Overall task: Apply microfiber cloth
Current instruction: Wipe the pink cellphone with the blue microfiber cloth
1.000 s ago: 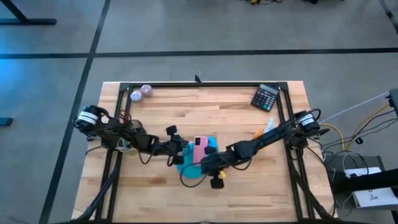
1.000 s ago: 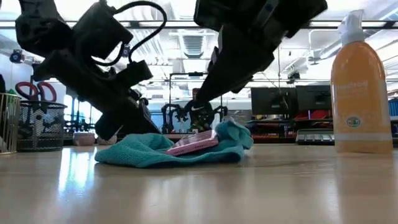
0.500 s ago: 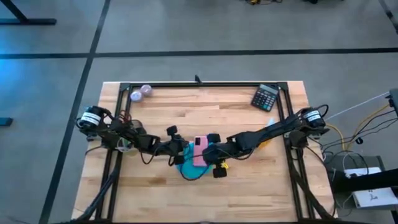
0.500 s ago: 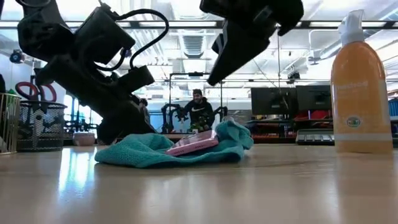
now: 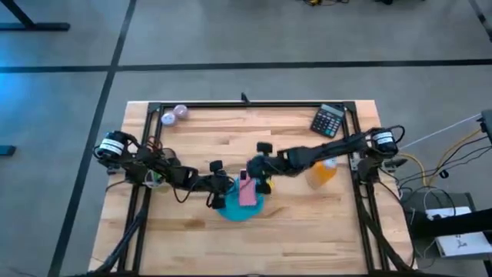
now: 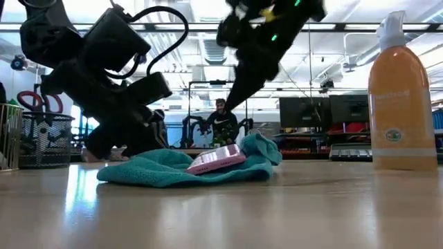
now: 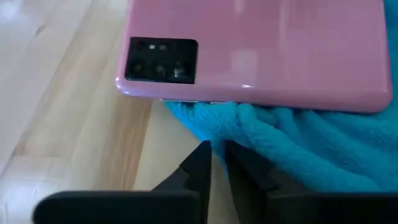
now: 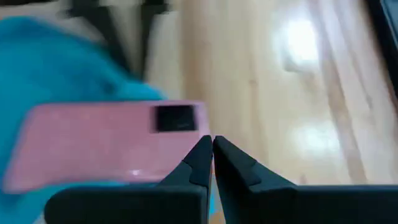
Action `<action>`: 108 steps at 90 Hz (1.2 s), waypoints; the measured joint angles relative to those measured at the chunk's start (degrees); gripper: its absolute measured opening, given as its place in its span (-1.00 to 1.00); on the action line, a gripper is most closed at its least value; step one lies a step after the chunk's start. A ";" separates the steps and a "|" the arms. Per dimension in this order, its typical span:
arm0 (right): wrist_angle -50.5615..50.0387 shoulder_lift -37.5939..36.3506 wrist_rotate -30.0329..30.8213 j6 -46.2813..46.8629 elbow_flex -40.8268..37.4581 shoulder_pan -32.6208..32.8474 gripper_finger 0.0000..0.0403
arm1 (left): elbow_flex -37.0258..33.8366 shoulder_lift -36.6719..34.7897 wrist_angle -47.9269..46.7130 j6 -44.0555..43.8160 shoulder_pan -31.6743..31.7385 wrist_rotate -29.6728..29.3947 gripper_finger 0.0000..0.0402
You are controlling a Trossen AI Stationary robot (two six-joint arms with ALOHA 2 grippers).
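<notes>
Left hand (image 7: 214, 155), slightly open, meets the microfiber cloth (image 7: 298, 146) edge under a pink phone (image 7: 261, 53); right hand (image 8: 211, 152) closed.

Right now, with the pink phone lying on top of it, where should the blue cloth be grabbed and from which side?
Probably the bunched corner of the cloth that rises beside the phone, taken from above. That fold stands up off the table, so fingers can close around it, while the rest lies flat and is pinned under the phone. The right tool hangs nearest.

You've got fluffy teal terry on the microfiber cloth (image 7: 298, 140), glossy smooth pink back on the phone (image 7: 261, 53), pale grained wood with slight sheen on the table (image 5: 292, 223).
</notes>
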 joint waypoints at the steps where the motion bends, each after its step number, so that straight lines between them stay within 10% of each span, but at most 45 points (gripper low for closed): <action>1: -0.02 0.25 -0.30 0.27 -0.07 -0.32 -1.00 | 0.00 0.00 0.01 -0.18 -0.01 -0.01 -0.73; 55: 7.86 7.61 -10.56 6.13 -1.42 2.61 -1.00 | 0.00 0.36 0.54 -0.97 0.16 -3.33 -0.43; 108: 11.62 8.08 -0.76 -0.98 -1.98 -2.91 -1.00 | 0.02 1.60 2.44 -0.77 0.21 -3.44 -0.62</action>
